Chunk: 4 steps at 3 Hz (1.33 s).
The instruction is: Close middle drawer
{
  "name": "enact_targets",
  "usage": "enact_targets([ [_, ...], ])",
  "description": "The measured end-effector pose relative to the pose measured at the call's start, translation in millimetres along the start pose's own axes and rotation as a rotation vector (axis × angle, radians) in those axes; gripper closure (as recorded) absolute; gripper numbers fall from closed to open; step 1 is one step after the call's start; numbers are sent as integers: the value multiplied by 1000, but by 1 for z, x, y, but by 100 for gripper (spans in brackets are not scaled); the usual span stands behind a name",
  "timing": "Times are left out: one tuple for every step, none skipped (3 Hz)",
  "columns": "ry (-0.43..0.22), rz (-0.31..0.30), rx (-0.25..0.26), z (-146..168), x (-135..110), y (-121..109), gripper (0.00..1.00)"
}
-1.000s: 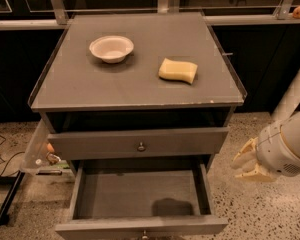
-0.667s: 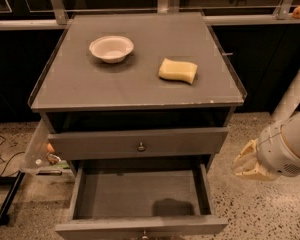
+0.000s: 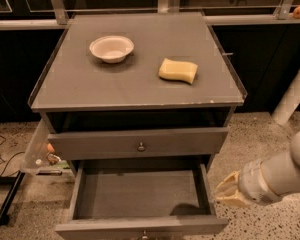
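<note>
The middle drawer (image 3: 140,196) of the grey cabinet (image 3: 140,79) is pulled far out, and its plain grey tray holds nothing. Its front panel (image 3: 180,227) lies at the bottom edge of the view, where its small knob (image 3: 144,233) just shows. The top drawer (image 3: 140,143) above it, with a round metal knob, is shut. My gripper (image 3: 228,190), cream-coloured on a white arm (image 3: 282,176), hangs just right of the open drawer's right side wall, near its front corner, apart from it.
A white bowl (image 3: 111,48) and a yellow sponge (image 3: 178,70) sit on the cabinet top. A clear plastic bin (image 3: 39,151) hangs at the cabinet's left side. A black cable and a bar lie on the speckled floor (image 3: 255,139) at the left. A white post (image 3: 295,91) stands at the right.
My gripper has moved down and to the left, closer to the open drawer's right front corner. The drawer has not moved.
</note>
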State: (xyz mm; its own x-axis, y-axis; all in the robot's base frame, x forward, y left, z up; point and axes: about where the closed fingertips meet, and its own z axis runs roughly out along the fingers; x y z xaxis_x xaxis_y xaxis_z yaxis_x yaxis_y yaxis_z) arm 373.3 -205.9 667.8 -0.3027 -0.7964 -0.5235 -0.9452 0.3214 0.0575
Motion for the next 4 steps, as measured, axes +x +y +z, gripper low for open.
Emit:
enact_targets([
  [-86, 23, 29, 52, 25, -7, 100],
  [-133, 5, 64, 102, 47, -19, 100],
  [-133, 5, 64, 102, 47, -19, 100],
  [-106, -5, 34, 115, 50, -9, 100],
])
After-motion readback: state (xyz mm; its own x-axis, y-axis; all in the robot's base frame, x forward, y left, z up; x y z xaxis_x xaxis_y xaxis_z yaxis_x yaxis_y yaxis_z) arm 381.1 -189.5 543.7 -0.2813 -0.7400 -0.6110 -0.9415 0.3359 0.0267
